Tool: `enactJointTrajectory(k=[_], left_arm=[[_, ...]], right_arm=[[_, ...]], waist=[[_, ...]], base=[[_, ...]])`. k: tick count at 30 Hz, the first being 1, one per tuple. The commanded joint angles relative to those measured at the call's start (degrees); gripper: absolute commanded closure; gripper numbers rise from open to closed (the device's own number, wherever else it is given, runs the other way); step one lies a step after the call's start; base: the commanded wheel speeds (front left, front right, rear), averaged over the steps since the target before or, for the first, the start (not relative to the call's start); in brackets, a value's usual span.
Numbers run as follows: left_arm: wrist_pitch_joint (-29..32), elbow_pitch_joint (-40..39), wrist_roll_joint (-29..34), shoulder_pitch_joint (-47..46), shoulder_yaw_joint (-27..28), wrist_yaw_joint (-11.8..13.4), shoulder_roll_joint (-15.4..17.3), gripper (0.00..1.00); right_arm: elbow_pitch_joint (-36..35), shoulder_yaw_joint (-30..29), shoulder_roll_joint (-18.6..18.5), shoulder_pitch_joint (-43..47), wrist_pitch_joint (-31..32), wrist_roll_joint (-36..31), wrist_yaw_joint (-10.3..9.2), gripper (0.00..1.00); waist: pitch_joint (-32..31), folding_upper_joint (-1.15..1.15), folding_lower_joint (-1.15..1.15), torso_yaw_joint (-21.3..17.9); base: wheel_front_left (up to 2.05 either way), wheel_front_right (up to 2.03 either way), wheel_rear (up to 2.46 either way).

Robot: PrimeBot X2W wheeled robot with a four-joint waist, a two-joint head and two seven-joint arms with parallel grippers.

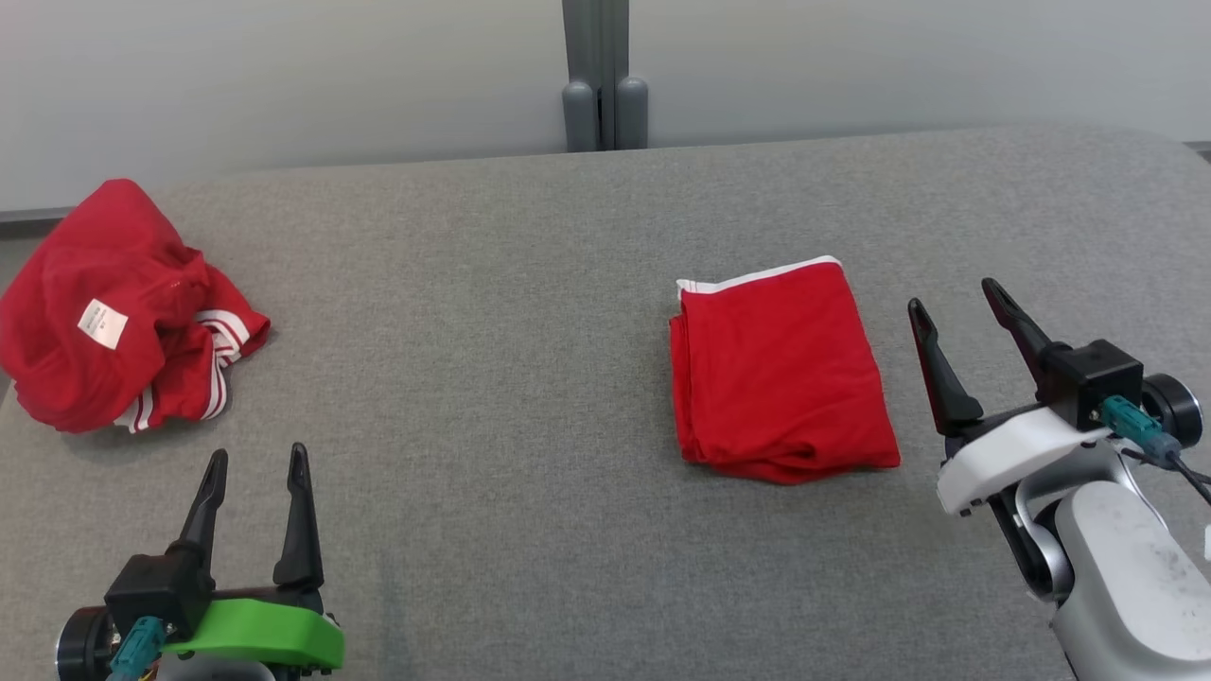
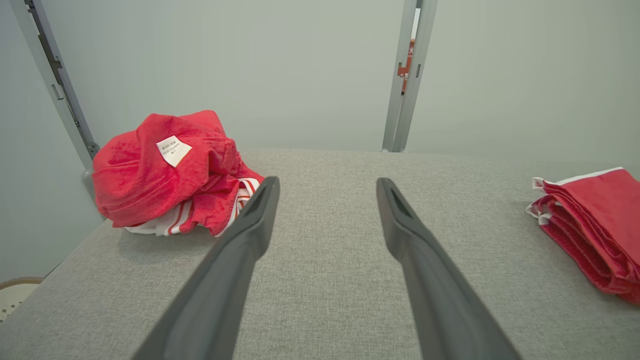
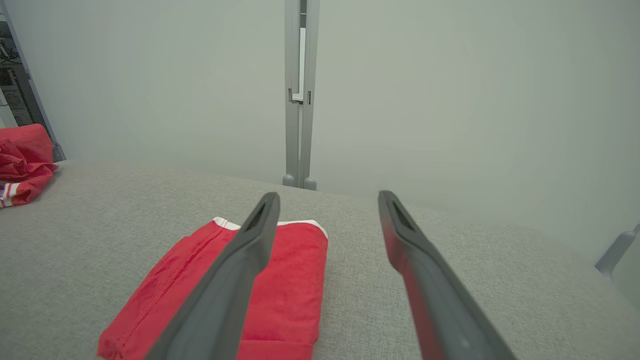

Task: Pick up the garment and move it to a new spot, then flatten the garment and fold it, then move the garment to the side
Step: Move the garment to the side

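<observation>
Garment heap (image 1: 114,312) beyond wide-open empty left claw (image 1: 259,450), folded garment (image 1: 781,374) beside wide-open empty right claw (image 1: 951,292), both untouched.

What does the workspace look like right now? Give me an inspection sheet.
Surface: grey fabric-covered table, smooth.
Job's things: folded red cloth garment with white trim, right of centre; crumpled red cloth garment with white stripes, far left.
Clutter: nothing seen.
Grippers: left gripper open, empty; right gripper open, empty, beside the folded garment.
Cables: teal plug with dark cable at right wrist.
Surroundings: pale wall, grey metal post.
</observation>
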Motion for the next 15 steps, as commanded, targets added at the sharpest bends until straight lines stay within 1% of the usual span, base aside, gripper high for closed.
enactJointTrajectory(k=[1,8,15], left_arm=[[0.06,-0.04,-0.08,-1.3,-0.22,-0.13,-0.01,0.0],[0.06,0.27,-0.51,-3.73,-1.44,-0.14,-0.38,0.0],[0.06,0.33,-0.76,-5.75,-2.24,-0.14,-0.66,0.0]], right_arm=[[1.45,0.45,-0.41,-1.89,0.46,-0.58,0.02,0.0],[11.1,2.58,-1.69,-8.67,1.91,0.21,0.02,0.0],[20.73,4.29,-1.55,-12.19,1.56,2.5,0.02,0.0]], waist=[[2.0,0.0,0.0,1.75],[5.44,0.0,0.0,4.16],[8.05,0.0,0.0,5.71]], base=[[0.0,0.0,0.0],[0.0,0.0,0.0],[0.0,0.0,0.0]])
